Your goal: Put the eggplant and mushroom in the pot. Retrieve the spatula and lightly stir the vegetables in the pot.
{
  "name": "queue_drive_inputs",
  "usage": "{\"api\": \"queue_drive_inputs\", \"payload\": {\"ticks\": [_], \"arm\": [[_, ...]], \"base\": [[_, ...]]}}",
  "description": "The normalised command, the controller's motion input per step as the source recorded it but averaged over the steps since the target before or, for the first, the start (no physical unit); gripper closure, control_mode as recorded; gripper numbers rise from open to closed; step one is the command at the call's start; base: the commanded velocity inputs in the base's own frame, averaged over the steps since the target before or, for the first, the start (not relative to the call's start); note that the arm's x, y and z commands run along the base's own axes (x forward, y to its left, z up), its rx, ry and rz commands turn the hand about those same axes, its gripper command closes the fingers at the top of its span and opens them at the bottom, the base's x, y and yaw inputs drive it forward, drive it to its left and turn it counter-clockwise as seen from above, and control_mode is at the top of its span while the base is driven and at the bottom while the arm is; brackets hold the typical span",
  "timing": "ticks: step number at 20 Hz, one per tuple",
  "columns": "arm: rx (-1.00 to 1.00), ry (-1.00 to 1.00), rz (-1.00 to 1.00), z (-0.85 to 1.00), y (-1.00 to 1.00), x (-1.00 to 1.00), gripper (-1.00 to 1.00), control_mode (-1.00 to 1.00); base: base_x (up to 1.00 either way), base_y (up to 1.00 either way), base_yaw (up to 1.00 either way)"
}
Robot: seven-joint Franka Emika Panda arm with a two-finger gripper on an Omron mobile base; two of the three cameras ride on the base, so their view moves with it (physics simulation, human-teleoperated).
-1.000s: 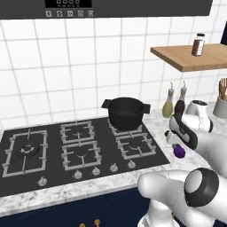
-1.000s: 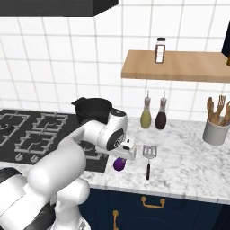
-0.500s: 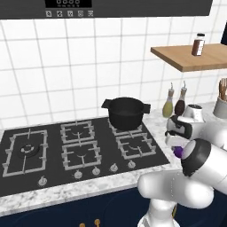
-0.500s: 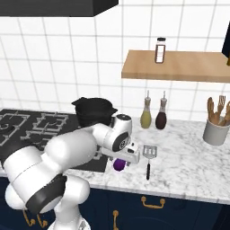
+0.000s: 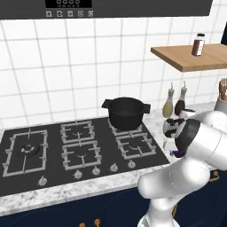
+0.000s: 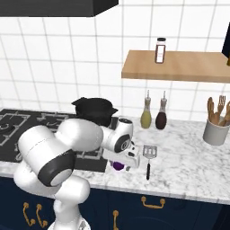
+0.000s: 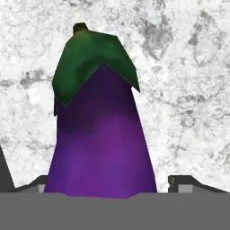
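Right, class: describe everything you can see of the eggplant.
The eggplant is small, glossy dark purple, with a green leafy cap and a short stub of stem. It lies on the white marbled counter, right of the hob and left of the spatula. The claw straddles it, a dark fingertip on either side.

A glossy purple eggplant [image 7: 101,143] with a green cap lies on marble directly beneath the hand; the slotted spatula [image 6: 148,157] rests just beside, the black pot [image 5: 127,112] beyond.

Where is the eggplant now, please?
The eggplant lies on the marble counter, right of the stove and left of the spatula, under the gripper.
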Motion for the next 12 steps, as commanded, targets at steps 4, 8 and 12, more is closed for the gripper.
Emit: {"api": "queue_drive_inputs", "payload": {"ticks": [4, 8, 12], "arm": [[-0.02, 0.03, 0.0, -0.34, 0.21, 0.0, 1.0, -1.0], [0.08, -0.12, 0.04, 0.13, 0.36, -0.04, 1.0, -1.0], [0.0, -0.31, 0.05, 0.61, 0.81, 0.0, 1.0, -1.0]], "base": [[0.0, 0.0, 0.0], [0.0, 0.0, 0.0], [0.0, 0.0, 0.0]]}}
